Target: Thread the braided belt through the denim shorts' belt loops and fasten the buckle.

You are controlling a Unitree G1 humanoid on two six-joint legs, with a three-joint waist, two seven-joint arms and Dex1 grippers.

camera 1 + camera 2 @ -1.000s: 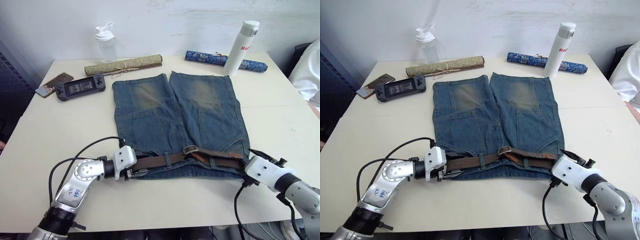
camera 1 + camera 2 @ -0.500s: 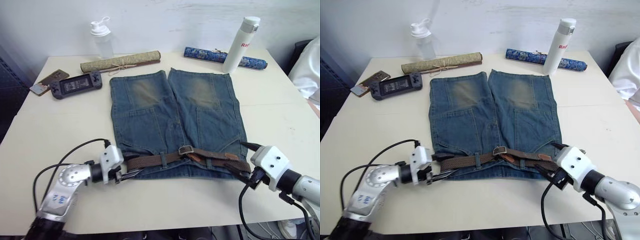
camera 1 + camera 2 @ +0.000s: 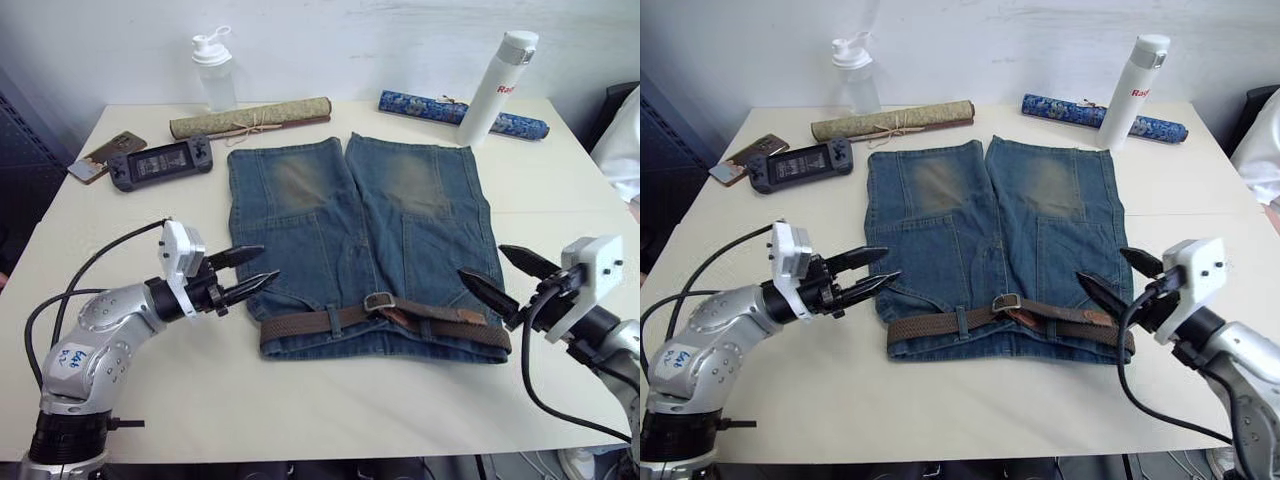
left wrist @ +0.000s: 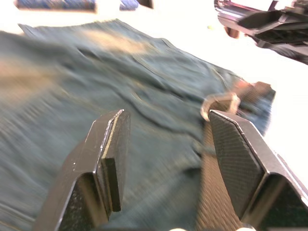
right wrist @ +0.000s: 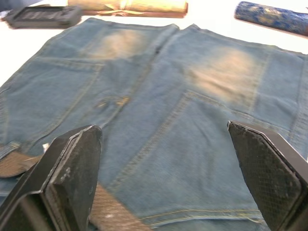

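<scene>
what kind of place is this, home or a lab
Probably a lab or office workroom, not a home: a plain cream table against a bare white wall, with staged test props such as denim shorts, rolled mats and a handheld game console.

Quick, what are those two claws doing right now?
Left gripper: open, holding nothing.
Right gripper: open, holding nothing.

Faded blue denim shorts [image 3: 360, 240], woven brown braided belt [image 3: 330, 322], shiny metal buckle [image 3: 379, 301], matt table [image 3: 120, 240]
</scene>
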